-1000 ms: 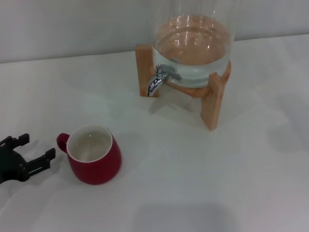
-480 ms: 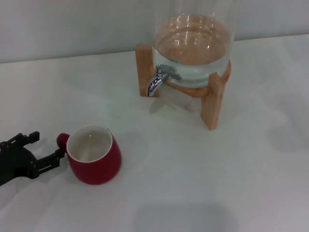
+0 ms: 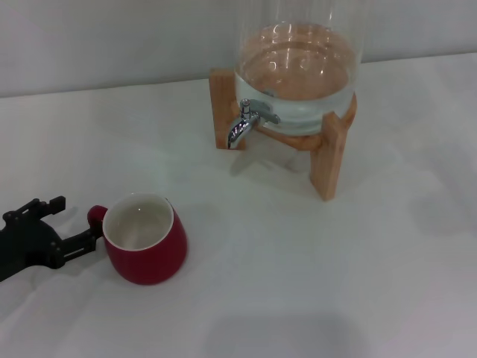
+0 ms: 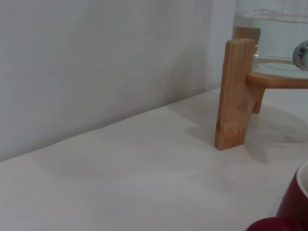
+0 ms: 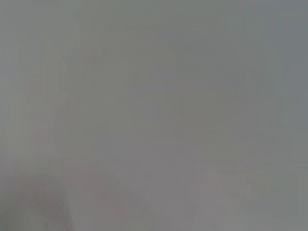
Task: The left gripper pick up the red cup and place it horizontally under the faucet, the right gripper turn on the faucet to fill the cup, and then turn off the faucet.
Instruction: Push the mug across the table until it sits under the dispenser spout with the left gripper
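Observation:
The red cup (image 3: pixel 146 240) stands upright on the white table, its white inside showing and its small handle (image 3: pixel 95 216) pointing left. My left gripper (image 3: pixel 73 220) is open just left of the handle, one fingertip close by the cup's lower side, the other farther back. In the left wrist view the cup (image 4: pixel 294 206) shows only as a red edge. The chrome faucet (image 3: pixel 245 123) juts from the glass dispenser (image 3: pixel 298 67) at the back, well away from the cup. Part of the faucet (image 4: pixel 302 54) also appears in the left wrist view. The right gripper is out of view.
The dispenser holds water and rests on a wooden stand (image 3: pixel 328 156) whose legs flank the faucet. One stand leg (image 4: pixel 236 91) shows in the left wrist view. A grey wall runs behind the table. The right wrist view is a plain grey blur.
My left gripper has slid right toward the cup's handle, its fingers still apart. The cup and dispenser have not moved.

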Robot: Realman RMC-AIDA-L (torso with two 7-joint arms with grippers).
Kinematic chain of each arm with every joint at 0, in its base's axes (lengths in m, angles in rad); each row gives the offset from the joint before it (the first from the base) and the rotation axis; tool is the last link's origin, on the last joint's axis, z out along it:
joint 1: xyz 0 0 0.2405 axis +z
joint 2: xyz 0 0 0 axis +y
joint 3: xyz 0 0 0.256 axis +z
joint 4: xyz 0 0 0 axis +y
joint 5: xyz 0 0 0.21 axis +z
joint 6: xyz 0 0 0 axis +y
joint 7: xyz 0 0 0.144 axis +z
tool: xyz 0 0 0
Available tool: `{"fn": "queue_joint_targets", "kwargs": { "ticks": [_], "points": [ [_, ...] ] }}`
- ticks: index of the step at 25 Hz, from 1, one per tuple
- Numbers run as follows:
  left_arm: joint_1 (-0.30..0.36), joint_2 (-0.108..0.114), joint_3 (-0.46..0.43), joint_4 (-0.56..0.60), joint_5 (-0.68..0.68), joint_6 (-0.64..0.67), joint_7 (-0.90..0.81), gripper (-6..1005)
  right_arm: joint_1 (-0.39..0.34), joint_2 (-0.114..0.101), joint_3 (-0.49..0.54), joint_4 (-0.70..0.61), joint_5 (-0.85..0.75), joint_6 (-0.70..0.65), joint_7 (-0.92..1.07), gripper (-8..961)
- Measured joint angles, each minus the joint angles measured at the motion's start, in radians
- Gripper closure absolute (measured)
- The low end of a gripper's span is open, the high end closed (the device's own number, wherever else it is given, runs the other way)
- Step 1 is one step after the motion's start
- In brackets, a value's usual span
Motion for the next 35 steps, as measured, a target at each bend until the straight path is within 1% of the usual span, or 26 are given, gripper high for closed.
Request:
{"fn": "queue_joint_targets", "kwargs": {
  "ticks": [7, 20, 25, 35],
  "points": [
    [-0.027, 0.000, 0.000, -0.030, 0.000, 0.025, 0.000, 144, 0.001, -0.001, 0.000, 0.001, 0.000, 0.002, 0.000, 230],
    [-0.040, 0.000, 0.014, -0.031, 0.000, 0.032, -0.002, 145, -0.005, -0.002, 0.000, 0.002, 0.012, 0.003, -0.001, 231],
    [-0.039, 0.000, 0.028, -0.025, 0.000, 0.016, -0.001, 354, -0.008, -0.002, 0.001, 0.001, 0.012, 0.003, -0.001, 231],
    [-0.036, 0.003, 0.062, -0.021, 0.001, 0.010, -0.004, 576, -0.009, -0.002, 0.002, 0.000, 0.013, 0.003, -0.001, 231]
  ]
}}
